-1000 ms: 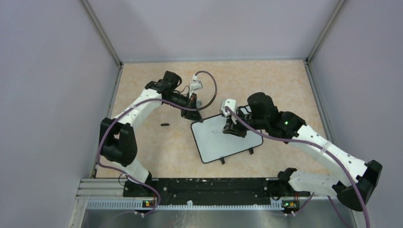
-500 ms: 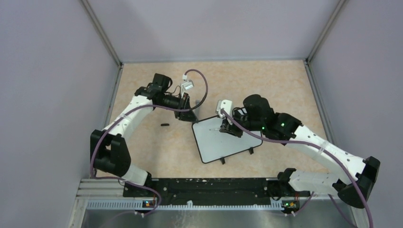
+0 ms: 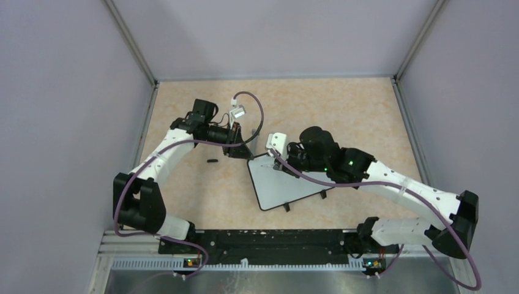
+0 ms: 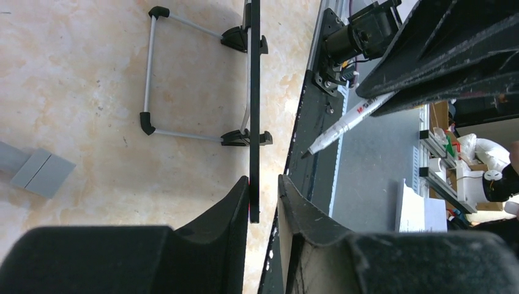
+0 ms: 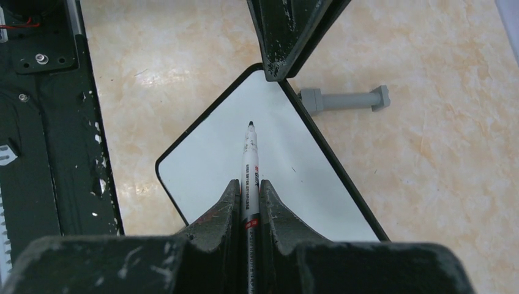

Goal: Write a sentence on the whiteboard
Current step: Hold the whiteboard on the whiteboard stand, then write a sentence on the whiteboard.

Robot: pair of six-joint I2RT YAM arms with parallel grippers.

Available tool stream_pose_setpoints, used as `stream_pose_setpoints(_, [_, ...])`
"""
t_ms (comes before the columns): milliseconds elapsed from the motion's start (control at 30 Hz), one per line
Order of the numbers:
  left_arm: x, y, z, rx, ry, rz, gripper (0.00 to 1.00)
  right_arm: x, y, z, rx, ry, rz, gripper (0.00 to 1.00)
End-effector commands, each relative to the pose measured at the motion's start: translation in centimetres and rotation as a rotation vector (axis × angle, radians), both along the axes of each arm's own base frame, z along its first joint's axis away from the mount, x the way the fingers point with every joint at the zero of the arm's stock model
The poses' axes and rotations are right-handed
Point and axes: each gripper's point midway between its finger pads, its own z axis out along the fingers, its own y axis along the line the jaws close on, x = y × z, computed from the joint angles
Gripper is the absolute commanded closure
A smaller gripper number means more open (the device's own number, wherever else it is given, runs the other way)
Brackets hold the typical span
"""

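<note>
The whiteboard (image 3: 287, 182) stands propped at a slant mid-table, and its white face (image 5: 202, 159) shows no sentence. My right gripper (image 5: 250, 182) is shut on a white marker (image 5: 250, 150) whose black tip hovers over the board near its far corner. In the top view this gripper (image 3: 286, 164) hangs above the board's far-left part. My left gripper (image 4: 263, 179) stands open astride the board's thin black edge (image 4: 254, 110), seen edge-on. One finger touches the edge and the other is apart from it. From above, the left gripper (image 3: 240, 150) sits at the board's far-left corner.
A small black cap (image 3: 212, 161) lies on the tan table left of the board. A grey peg-like piece (image 5: 343, 100) rests just beyond the board's far edge. The board's wire stand (image 4: 149, 67) folds out beneath it. Grey walls enclose the table.
The left arm has drawn back to the left, and its jaws have opened and now straddle the board's corner. The right gripper has slid left over the board with the marker.
</note>
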Motion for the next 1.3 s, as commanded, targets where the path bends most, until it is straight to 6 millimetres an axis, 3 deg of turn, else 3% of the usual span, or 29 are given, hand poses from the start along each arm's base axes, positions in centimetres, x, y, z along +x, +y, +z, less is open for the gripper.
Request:
stream_pose_setpoints(0, [-0.3,-0.3,1.0,-0.049,-0.032,-0.021,0.73,0.2,1.8,3.0,0.060,-0.078,0.018,1.00])
stream_pose_setpoints(333, [-0.2,-0.4,0.6,-0.050,-0.015,-0.021,0.92,0.1,2.9,2.8,0.041,-0.090,0.002,1.00])
stream_pose_setpoints(600, [-0.2,-0.4,0.3,-0.040,-0.013,-0.013,1.00,0.2,2.9,2.5,0.024,-0.094,-0.015,1.00])
stream_pose_setpoints(1267, [-0.2,-0.5,0.4,-0.053,-0.007,-0.017,1.00,1.4,2.9,1.8,-0.007,-0.117,-0.063,1.00])
